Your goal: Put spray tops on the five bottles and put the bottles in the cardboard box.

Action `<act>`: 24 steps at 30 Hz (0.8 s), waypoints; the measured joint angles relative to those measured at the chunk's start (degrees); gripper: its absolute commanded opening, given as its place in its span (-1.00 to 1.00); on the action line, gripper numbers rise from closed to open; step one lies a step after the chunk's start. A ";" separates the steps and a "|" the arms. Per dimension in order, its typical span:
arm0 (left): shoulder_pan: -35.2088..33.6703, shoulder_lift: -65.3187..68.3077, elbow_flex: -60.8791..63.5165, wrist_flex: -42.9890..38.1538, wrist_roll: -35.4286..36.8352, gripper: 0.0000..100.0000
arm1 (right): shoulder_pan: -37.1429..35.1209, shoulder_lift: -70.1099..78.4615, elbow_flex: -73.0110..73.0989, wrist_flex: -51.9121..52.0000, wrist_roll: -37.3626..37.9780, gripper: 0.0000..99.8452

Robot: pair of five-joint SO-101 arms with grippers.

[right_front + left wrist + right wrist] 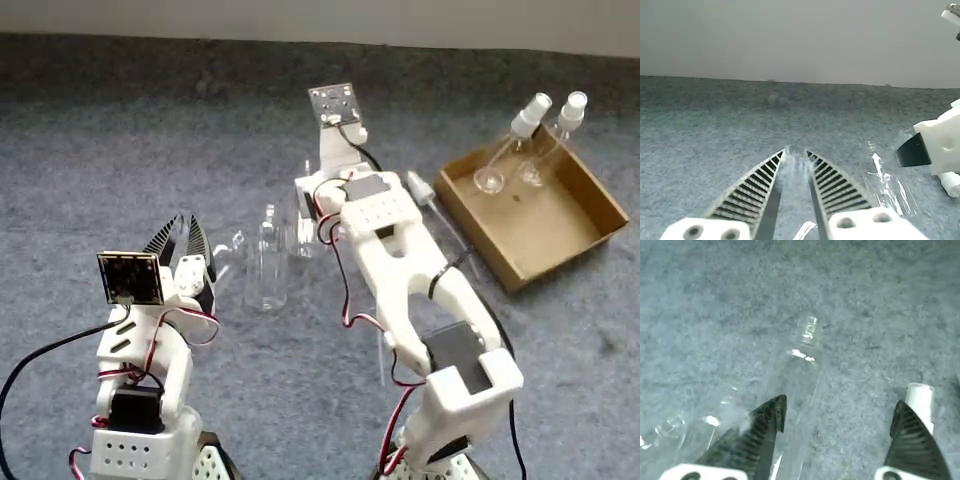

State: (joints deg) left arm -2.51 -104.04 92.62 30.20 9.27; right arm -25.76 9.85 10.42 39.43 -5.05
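"Right wrist view first: how do we find the right gripper (pixel 840 405)?"

"Wide open, holding nothing. An uncapped bottle (pixel 801 372) reaches partly into its span, close against one finger. A loose spray top (pixel 919 392) sits just past the other finger."

"And the left gripper (pixel 796 152)?"

"Fully closed. Something clear and hazy shows between the fingers. We judge it no pinched bottle, though we cannot make out its shape."

"So how do we do this step well?"

"We judge we are about to cap a third bottle. We square the open jaws on one thing only, top or bottle, before we close. Taken off-centre, thin clear plastic is likely to skid or dent. We close gently, feed the dip tube into the neck first, then seat the top straight."

"Now we count outward, on the high view."

"From the right gripper we have one loose spray top, near, at 3 o'clock. The uncapped bottle is by the jaws and one bottle (pixel 265 265) lies at 8 o'clock. With another lying by the left gripper that makes three without tops, if our judgement holds. Farther out at 3 o'clock we have one cardboard box (pixel 545 225). In it lie two capped bottles (pixel 510 148), their tops at its far wall."
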 measured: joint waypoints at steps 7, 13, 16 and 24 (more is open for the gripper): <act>0.00 0.00 0.00 0.00 0.00 -0.99 | -0.44 7.03 -1.23 -8.79 -1.23 -0.41; 0.00 0.00 0.00 0.00 0.00 -0.99 | -0.97 10.46 -1.93 -13.45 -1.23 -0.41; 0.00 0.00 0.00 0.00 0.00 -0.99 | -0.97 12.84 -1.85 -13.10 -1.23 -0.41; 0.00 0.00 0.00 0.00 0.00 -0.99 | -0.88 16.79 -1.93 -13.27 -1.05 -0.57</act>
State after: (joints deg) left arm -2.51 -104.04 92.62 30.20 9.27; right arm -26.64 26.64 8.48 26.15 -6.11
